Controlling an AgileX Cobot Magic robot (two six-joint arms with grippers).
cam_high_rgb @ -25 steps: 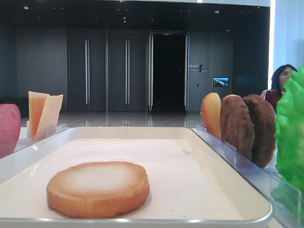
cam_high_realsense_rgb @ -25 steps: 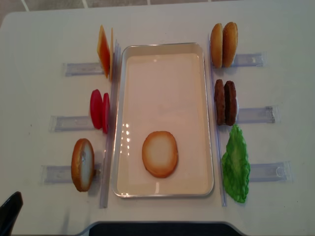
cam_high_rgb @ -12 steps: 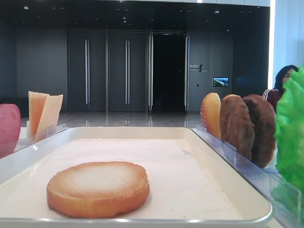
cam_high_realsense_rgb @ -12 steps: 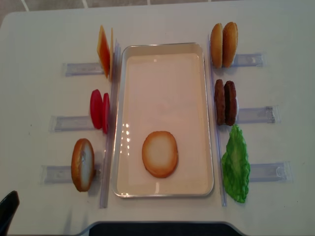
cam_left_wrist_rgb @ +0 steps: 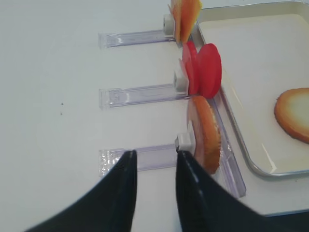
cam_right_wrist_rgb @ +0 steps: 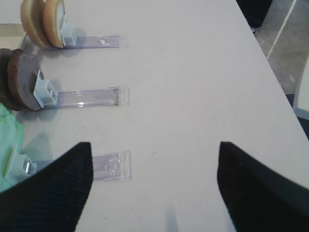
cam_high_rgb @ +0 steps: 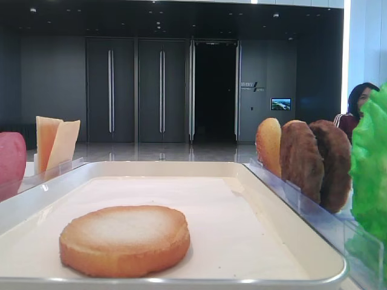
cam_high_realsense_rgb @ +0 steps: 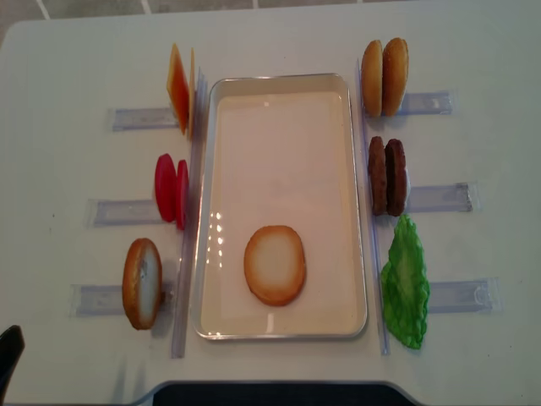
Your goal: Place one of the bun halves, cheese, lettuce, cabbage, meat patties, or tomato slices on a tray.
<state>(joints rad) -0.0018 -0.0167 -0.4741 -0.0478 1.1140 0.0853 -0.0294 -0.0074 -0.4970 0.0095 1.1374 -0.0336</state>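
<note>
We find the tray point(cam_high_realsense_rgb: 279, 89) already holding one bun half point(cam_high_realsense_rgb: 275, 265), flat in its near end, so this placing looks done. Left gripper point(cam_left_wrist_rgb: 153, 166) hangs back over the table, nearly closed and empty, narrower than a second ago and still at the overhead view's corner. Right gripper point(cam_right_wrist_rgb: 152, 166) spread, empty. Next we'd pick another ingredient.
</note>
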